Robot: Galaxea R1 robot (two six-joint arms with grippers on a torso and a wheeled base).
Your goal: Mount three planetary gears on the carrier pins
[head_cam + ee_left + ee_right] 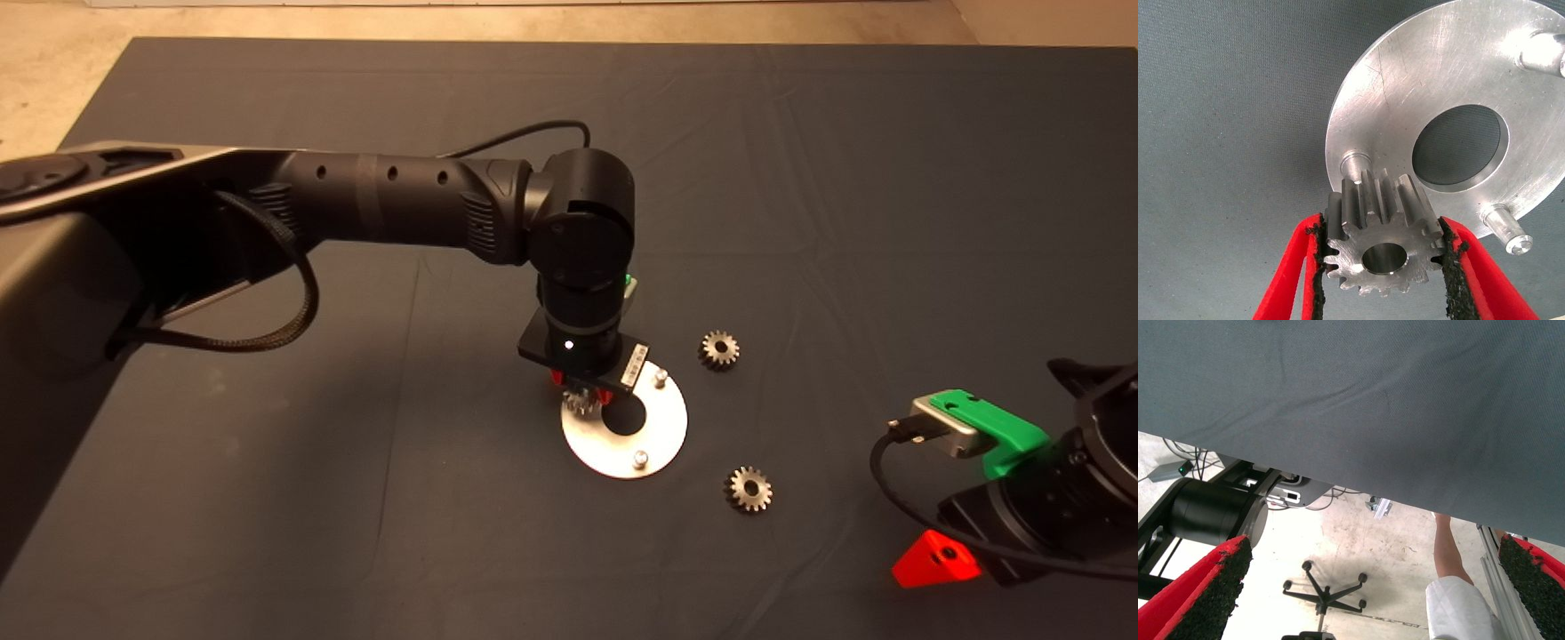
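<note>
- Head view: the left hand (pixel 587 397) reaches in from the left and hangs over the left edge of the round silver disc (pixel 662 436) on the dark mat (pixel 267 498) covering the tabletop. A planetary gear (pixel 580 404) shows between its red fingers, right at that disc edge. 2 carrier pins (pixel 640 459) stand bare on the disc, 1 at its far side and 1 at its near side. 2 more gears lie flat on the mat to the right of the disc, 1 farther back (pixel 719 349) and 1 nearer (pixel 749 489), both apart from it. The right hand (pixel 935 560) waits at the lower right edge.
- Left wrist view: the left hand's pads clamp the gear (pixel 1381 243) from both sides, its bore empty. The gear sits tilted just beside the third pin (pixel 1355 163), not over it.
- Right wrist view: the right hand (pixel 1371 593) is spread wide and holds nothing. Beyond the mat's edge show the floor, a chair base (pixel 1323 592) and a person's leg (pixel 1451 553).
</note>
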